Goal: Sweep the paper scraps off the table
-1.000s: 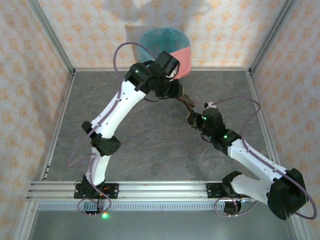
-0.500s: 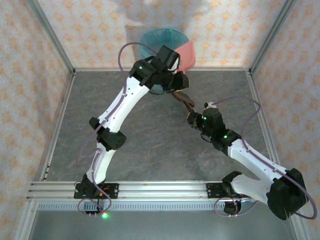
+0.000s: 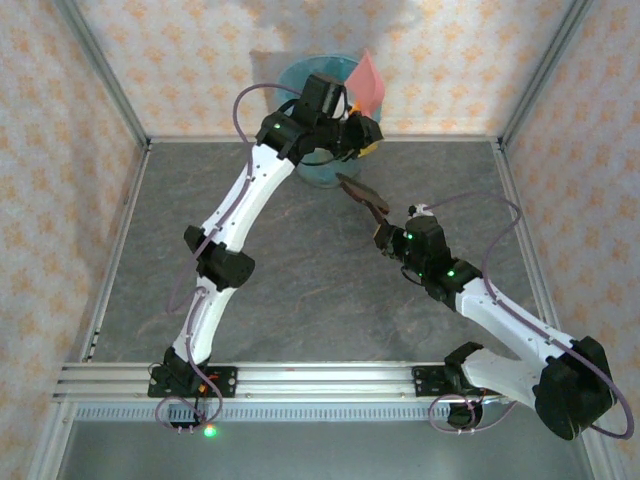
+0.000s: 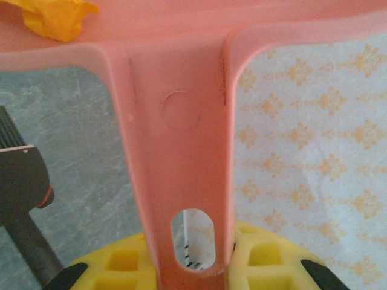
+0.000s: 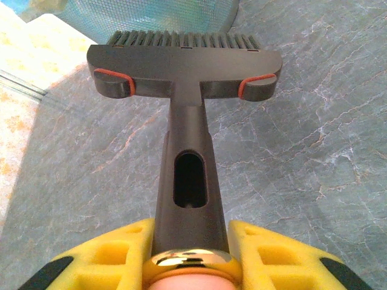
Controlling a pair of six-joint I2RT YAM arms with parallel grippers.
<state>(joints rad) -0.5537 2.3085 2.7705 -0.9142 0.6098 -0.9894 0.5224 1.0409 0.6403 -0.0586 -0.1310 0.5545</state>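
Note:
My left gripper is shut on the handle of the pink dustpan. It holds the pan tilted up on edge over the bin at the back wall. One orange-yellow paper scrap lies in the pan's body. My right gripper is shut on the handle of a dark brush. The brush sits just above the table, its bristles pointing at the bin. The brush's end also appears at the left edge of the left wrist view.
The translucent blue-lined bin stands at the back centre against the patterned wall. An aluminium frame edges the table's near side, with upright posts at the back corners.
The left arm has stretched further back and tipped the dustpan from lying flat over the bin to standing steeply on edge. The right arm and brush have stayed put.

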